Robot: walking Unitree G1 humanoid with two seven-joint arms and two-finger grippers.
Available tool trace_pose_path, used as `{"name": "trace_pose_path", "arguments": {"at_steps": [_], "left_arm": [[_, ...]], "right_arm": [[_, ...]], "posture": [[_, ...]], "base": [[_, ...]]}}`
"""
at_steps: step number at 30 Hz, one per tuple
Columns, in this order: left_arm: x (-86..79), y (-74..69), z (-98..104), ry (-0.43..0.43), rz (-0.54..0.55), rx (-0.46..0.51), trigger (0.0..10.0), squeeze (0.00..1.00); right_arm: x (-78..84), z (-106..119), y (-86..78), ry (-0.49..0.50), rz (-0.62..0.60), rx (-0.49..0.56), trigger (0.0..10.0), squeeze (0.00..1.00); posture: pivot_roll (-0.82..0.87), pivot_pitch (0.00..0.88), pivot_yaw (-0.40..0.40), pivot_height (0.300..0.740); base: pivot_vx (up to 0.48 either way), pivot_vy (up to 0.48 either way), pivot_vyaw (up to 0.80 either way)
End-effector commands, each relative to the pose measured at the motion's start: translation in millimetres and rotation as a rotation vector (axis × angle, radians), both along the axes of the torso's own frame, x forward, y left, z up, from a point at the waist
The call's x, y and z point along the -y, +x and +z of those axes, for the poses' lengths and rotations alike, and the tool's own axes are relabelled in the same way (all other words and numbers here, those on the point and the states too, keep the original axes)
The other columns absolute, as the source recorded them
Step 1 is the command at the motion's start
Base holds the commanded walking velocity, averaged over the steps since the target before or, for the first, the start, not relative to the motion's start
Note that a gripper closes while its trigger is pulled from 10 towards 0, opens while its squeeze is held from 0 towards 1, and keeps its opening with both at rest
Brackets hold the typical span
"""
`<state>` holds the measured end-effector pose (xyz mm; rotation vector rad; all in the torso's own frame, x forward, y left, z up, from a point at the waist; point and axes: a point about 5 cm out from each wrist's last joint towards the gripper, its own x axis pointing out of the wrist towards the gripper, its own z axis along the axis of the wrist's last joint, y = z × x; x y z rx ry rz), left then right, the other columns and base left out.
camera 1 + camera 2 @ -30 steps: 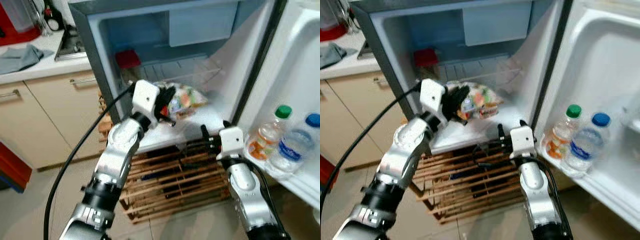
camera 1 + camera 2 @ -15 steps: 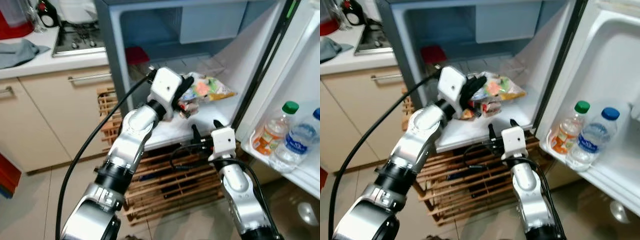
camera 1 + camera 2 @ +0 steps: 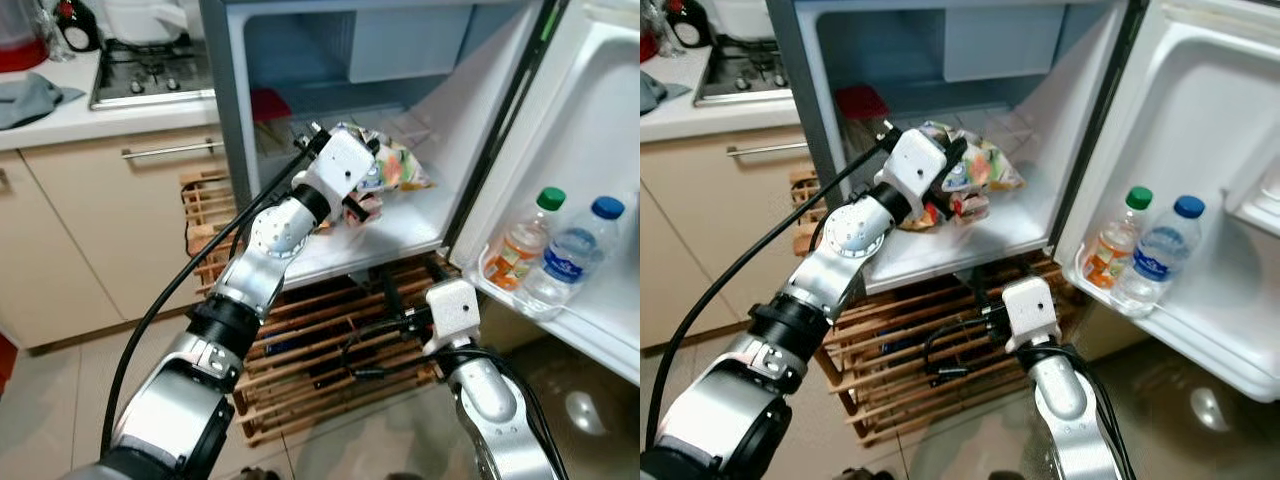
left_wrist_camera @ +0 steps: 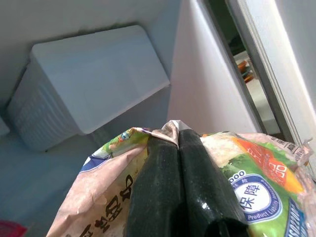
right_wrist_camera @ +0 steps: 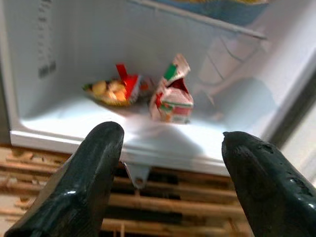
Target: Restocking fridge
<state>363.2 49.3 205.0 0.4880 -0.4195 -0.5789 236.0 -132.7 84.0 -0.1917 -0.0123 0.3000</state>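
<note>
inside the fridge (image 3: 400,225), left tool (image 4: 178,148) pinches the snack bag (image 3: 395,170).

The white fridge floor (image 5: 98,129) carries a small carton (image 5: 173,98) and a snack packet (image 5: 114,90).

L arm stretched up and fwd, left gripper (image 4: 178,168) raised, jaws pinched tight together on a food bag (image 4: 256,190). R arm bent low, right gripper (image 5: 170,168) pointing fwd, jaws spread wide apart, holding nothing.

Silver arms, white wrist blocks, black cables
</note>
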Motion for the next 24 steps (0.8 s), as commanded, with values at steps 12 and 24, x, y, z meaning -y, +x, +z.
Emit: {"name": "trace_pose_path", "arguments": {"at_steps": [12, 24], "left_arm": [[-35.9, 7.6, -19, -0.358, 0.073, -0.291, 10.0, 0.0], [-47.2, -81.5, -46, -0.536, 0.001, -0.547, 10.0, 0.0]], "right_arm": [[5.9, 14, -8.4, 0.155, -0.111, -0.051, 10.0, 0.06], [7.9, 34, -4.4, 0.154, -0.135, 0.025, 10.0, 0.07]], "posture": [[-0.27, 0.0, 0.019, 0.74], [-0.19, 0.0, 0.035, 0.74]], "base": [[0.0, 0.0, 0.0], [0.0, 0.0, 0.0]]}}
